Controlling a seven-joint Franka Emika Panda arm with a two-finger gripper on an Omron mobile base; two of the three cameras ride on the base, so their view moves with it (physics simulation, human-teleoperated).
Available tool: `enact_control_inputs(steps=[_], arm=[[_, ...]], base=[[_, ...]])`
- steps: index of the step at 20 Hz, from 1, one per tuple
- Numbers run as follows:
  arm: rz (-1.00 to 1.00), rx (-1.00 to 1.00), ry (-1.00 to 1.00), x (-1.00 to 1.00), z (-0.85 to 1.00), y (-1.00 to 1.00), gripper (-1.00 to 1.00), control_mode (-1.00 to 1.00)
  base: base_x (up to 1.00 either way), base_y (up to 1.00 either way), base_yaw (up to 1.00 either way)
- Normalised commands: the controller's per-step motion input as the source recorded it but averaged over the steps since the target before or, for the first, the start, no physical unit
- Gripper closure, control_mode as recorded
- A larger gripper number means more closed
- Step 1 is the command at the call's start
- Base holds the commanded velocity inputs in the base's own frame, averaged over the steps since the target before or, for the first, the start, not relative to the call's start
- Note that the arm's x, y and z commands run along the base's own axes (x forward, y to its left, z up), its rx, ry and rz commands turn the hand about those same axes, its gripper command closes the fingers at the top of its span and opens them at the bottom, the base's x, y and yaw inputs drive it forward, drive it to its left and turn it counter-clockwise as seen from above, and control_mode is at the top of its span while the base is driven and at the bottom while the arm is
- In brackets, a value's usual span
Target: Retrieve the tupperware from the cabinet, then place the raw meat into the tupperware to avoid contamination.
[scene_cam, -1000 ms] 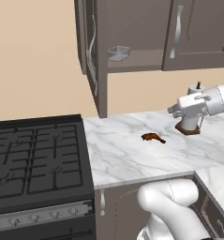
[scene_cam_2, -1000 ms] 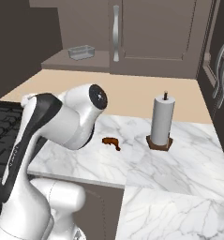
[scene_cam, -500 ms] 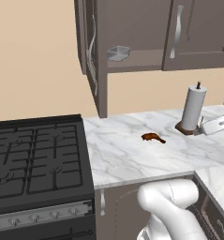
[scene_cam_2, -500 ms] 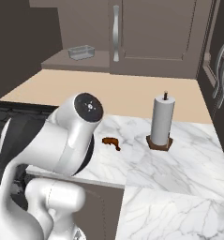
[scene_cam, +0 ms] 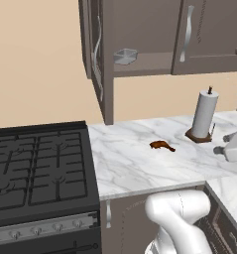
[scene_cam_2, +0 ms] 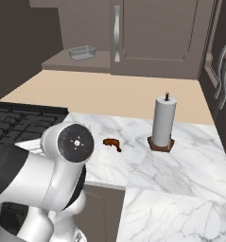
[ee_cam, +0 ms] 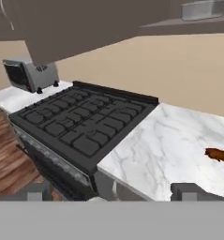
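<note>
Swinging out to the right since the earlier frames, my arm is now leaving the paper towel roll (scene_cam: 205, 115) fully uncovered in the left base view, with part of my hand showing at that view's right edge, low over the worktop (scene_cam: 135, 163). My claw (ee_cam: 111, 193) is standing wide, its two dark tips far apart at the bottom of the hand view, and it is carrying nothing.

I am looking along the claw across the stove (ee_cam: 80, 124) toward a toaster (ee_cam: 30, 74) on the far side. In that view the tupperware (ee_cam: 203, 9) is lying at the upper right, on the shelf of the cabinet (scene_cam: 140, 30), whose left door is standing open; in the base views it is resting on the shelf (scene_cam_2: 76, 60) above the worktop, well above and apart from my claw. Its long axis is running roughly along the shelf's front edge. The raw meat (scene_cam: 161, 145) is lying on the marble between the stove and the paper towel roll, thin tail pointing toward the roll; in the hand view it is showing at the right edge, nearer to the claw than the container is.

I judge that the coming move is turning on height: I am needing to raise and turn the claw toward the shelf.

No brand, label or writing is legible anywhere
</note>
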Motion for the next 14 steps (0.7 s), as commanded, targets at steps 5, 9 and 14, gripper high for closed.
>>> enact_control_inputs(steps=[5, 9, 14], arm=[[-0.02, 0.00, -0.32, 0.00, 0.14, -0.04, -1.00, -1.00], [-0.04, 0.03, -0.32, 0.00, 0.22, -0.10, -1.00, -1.00], [-0.02, 0.07, -0.32, 0.00, 0.30, -0.07, -1.00, -1.00]], base=[[0.00, 0.00, 0.00], [0.00, 0.00, 0.00], [0.00, 0.00, 0.00]])
